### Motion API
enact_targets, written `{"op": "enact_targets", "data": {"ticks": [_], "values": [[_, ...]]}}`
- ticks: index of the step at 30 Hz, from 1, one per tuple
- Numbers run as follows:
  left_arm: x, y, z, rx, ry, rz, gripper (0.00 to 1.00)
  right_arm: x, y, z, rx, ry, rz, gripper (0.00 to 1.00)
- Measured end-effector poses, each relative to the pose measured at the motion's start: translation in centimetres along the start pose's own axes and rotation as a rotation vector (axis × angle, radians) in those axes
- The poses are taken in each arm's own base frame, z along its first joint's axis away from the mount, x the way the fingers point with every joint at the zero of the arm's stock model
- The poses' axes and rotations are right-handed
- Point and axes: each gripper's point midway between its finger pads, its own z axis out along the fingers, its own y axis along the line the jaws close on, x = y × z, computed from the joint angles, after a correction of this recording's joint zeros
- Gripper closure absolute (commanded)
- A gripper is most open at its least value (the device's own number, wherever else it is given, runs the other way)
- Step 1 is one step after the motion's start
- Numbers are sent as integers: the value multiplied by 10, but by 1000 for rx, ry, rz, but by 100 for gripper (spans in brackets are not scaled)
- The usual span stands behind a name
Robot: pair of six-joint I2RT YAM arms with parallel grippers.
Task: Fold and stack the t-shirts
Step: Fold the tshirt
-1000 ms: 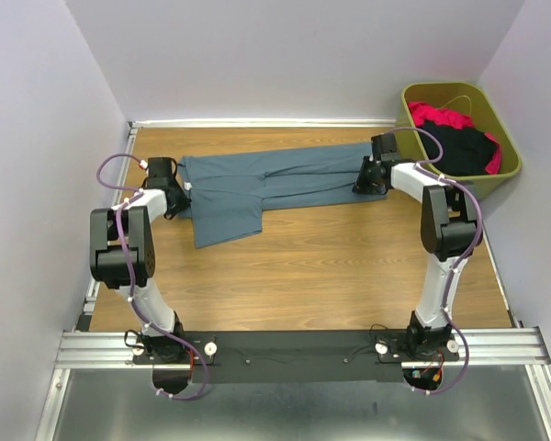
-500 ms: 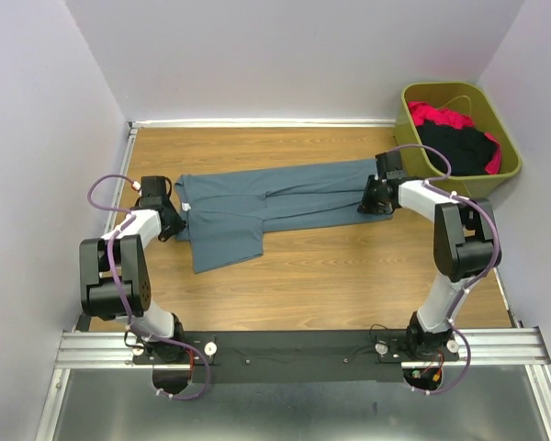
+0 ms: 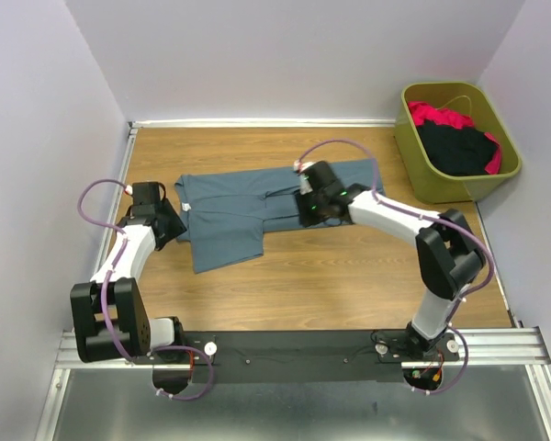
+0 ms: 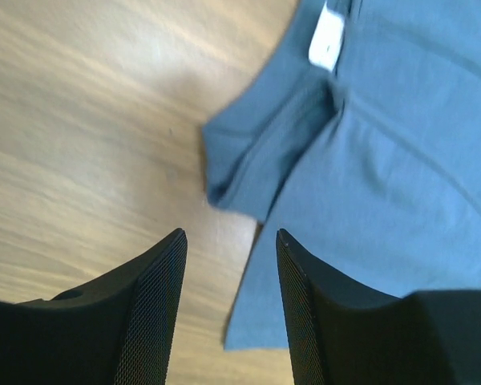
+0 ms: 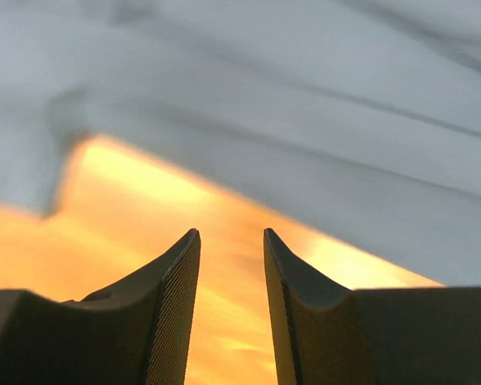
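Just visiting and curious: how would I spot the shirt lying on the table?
Find the wooden table. The blue shirt lies spread across its far half. Unlike the black shirt and red shirt bunched in the green bin, it lies flat and has a white neck label.
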Motion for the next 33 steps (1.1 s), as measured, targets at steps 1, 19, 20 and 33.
{"op": "enact_targets", "data": {"ticks": [1,19,20,33], "values": [[8,0,-1,9,24,0,43,2,18,0,-37,1,-50,55],[57,1,-4,32,180,7,43,36,182,38,-337,26,-451,49],[58,1,-3,30,185,9,43,38,183,39,-336,30,-456,49],[88,-19,0,42,269,77,43,48,180,53,-270,25,-491,96]]}}
